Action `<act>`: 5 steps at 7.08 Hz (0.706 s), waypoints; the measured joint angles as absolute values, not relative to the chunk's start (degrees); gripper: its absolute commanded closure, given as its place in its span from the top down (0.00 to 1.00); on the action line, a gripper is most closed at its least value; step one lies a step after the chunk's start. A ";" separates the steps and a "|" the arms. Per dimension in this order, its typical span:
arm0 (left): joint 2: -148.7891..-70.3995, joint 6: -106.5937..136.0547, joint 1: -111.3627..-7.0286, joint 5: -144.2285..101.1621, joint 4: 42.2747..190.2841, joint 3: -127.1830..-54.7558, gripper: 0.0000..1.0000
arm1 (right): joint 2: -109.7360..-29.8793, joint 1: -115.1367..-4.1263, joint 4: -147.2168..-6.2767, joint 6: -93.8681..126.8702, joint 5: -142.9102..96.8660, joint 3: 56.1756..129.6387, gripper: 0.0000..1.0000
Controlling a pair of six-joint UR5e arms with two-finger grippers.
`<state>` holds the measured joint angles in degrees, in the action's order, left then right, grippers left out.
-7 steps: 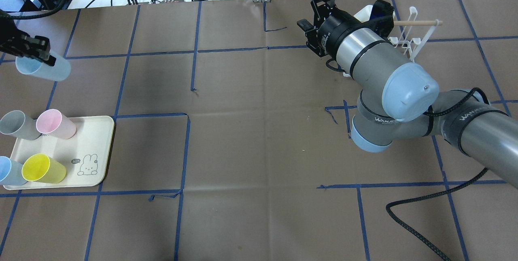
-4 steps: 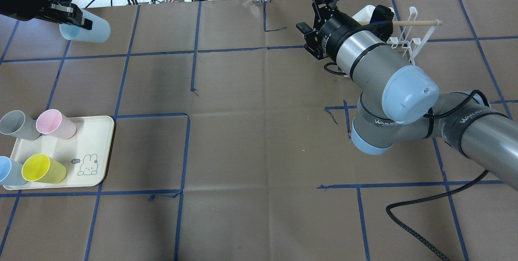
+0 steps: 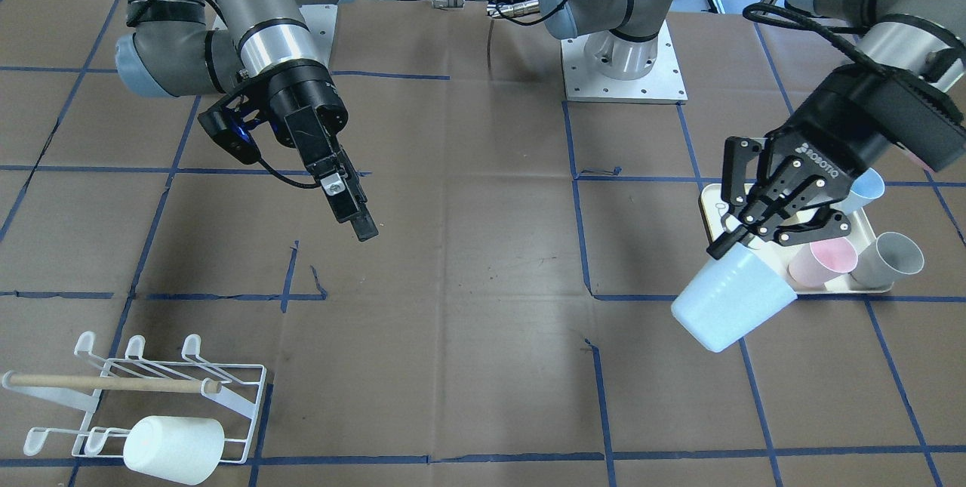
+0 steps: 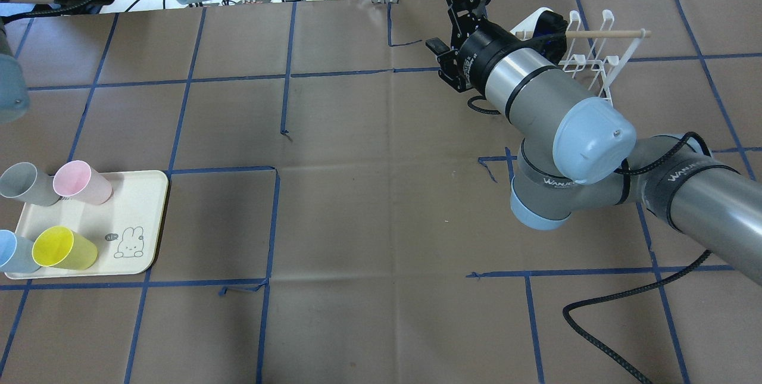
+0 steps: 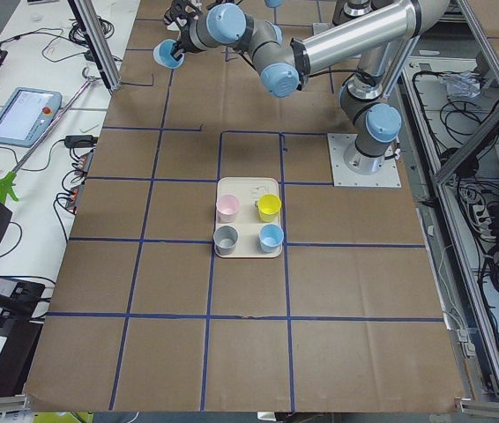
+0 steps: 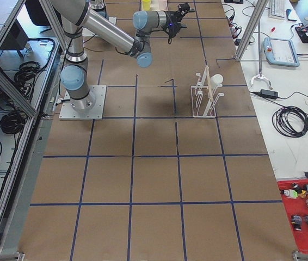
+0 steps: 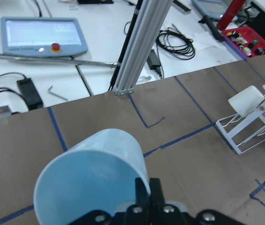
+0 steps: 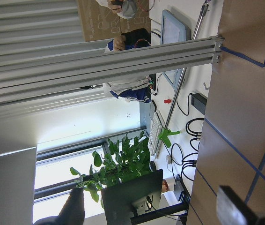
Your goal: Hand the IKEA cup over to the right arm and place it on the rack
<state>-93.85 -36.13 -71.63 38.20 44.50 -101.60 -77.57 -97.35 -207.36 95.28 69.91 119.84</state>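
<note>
Jaws: left gripper (image 3: 736, 245) was clamped on the rim wall of the pale blue cup (image 3: 730, 302); the right gripper (image 3: 361, 224) fingers stood apart.
The cup hung tilted in the air on the robot's left, well apart from the right gripper. The rack (image 3: 253, 396) sat far right, bearing a white cup (image 3: 173, 448). Four cups stood on the cream tray (image 4: 140, 211).

Brown taped table (image 4: 369, 205) with cream tray (image 4: 143, 205) and white rack (image 3: 139, 385)
</note>
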 measured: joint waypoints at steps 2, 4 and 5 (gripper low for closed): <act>-93.91 -36.41 -72.82 30.61 30.15 -110.02 0.04 | -77.80 -98.53 -206.00 95.58 69.88 119.58 1.00; -94.37 -36.54 -73.81 24.72 14.61 -119.98 0.04 | -77.82 -98.98 -205.07 95.80 69.93 119.54 1.00; -94.57 -36.54 -74.22 23.03 9.37 -123.22 0.04 | -77.83 -99.24 -204.22 95.85 69.95 119.54 1.00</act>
